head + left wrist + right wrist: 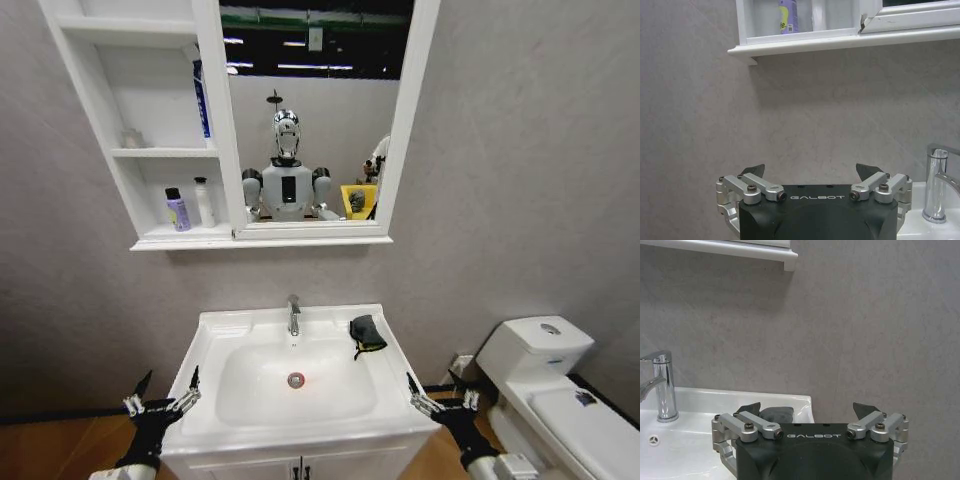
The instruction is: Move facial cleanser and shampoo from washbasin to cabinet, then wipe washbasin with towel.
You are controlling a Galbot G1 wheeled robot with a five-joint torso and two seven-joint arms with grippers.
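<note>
The white washbasin (225, 330) sits low in the middle of the head view, with its chrome tap (293, 315) and red-ringed drain (296, 380). A dark towel (366, 333) lies on the rim at the back right, and its edge (776, 414) shows just beyond my right gripper. In the cabinet's (170, 240) lowest compartment stand a purple bottle (178, 210) and a white bottle (204, 203); I cannot tell which is the facial cleanser and which the shampoo. My left gripper (168, 382) is open at the basin's front left corner. My right gripper (442, 396) is open at the front right corner. Neither holds anything.
A mirror (310, 120) joins the cabinet and reflects the robot. A blue tube (202, 100) leans in the middle compartment. A white toilet (545, 370) stands close on the right. A grey wall backs the basin, and a wooden floor (60, 450) shows at the lower left.
</note>
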